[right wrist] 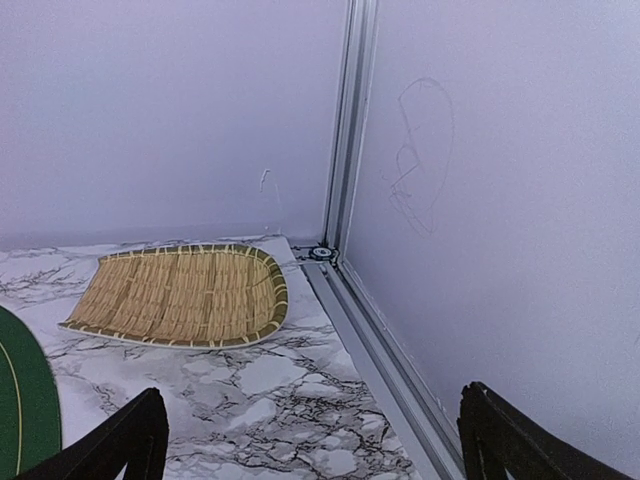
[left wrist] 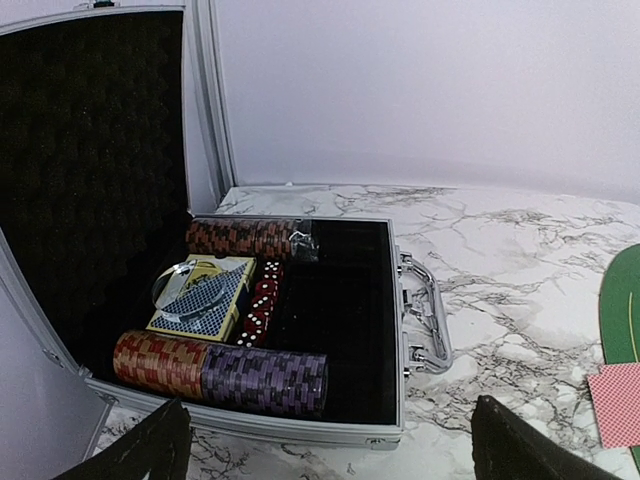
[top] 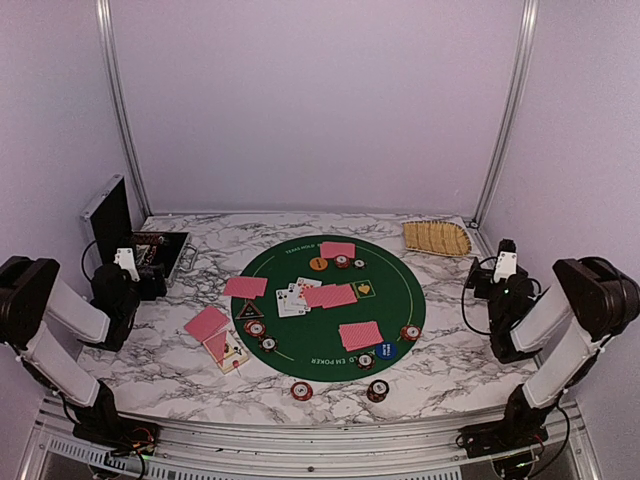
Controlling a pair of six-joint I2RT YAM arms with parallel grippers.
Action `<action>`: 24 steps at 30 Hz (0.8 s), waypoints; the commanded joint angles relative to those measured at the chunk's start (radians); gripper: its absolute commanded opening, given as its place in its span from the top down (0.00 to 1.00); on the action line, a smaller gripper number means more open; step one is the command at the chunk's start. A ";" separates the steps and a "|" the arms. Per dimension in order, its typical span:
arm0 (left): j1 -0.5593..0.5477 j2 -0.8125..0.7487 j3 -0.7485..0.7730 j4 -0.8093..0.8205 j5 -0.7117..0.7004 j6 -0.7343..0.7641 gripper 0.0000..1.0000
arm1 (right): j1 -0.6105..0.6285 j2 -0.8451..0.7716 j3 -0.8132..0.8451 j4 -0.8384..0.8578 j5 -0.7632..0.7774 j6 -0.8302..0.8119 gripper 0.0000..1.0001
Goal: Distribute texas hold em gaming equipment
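Folded back at the sides; left gripper (left wrist: 330,425) and right gripper (right wrist: 310,400) spread wide, empty. Red-backed cards (top: 329,295), chip stacks (top: 256,328) scattered over mat (top: 400,290).

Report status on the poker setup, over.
Left gripper and right gripper open, empty, at the sides. Red-backed playing cards, small poker chip stacks on and beside round green mat. No obstruction seen.

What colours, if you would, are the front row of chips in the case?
Front chips: red-orange at left, purple at right; clearest in left wrist view.
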 commanded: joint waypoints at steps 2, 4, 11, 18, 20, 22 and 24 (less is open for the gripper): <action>0.006 0.000 0.001 0.069 -0.018 -0.005 0.01 | -0.016 -0.015 0.011 -0.024 -0.048 0.025 0.01; 0.006 -0.001 -0.001 0.073 -0.019 -0.005 0.01 | -0.015 -0.016 0.005 -0.010 -0.045 0.021 0.01; 0.005 -0.002 -0.001 0.074 -0.018 -0.006 0.01 | -0.014 -0.015 0.006 -0.011 -0.042 0.021 0.01; 0.005 -0.001 -0.001 0.073 -0.018 -0.005 0.01 | -0.015 -0.016 0.005 -0.011 -0.042 0.021 0.01; 0.005 -0.002 -0.001 0.074 -0.018 -0.006 0.01 | -0.015 -0.015 0.005 -0.011 -0.043 0.021 0.01; 0.006 -0.001 -0.001 0.073 -0.018 -0.005 0.01 | -0.014 -0.015 0.005 -0.011 -0.042 0.021 0.01; 0.006 -0.001 -0.001 0.074 -0.019 -0.006 0.01 | -0.015 -0.015 0.005 -0.011 -0.043 0.021 0.01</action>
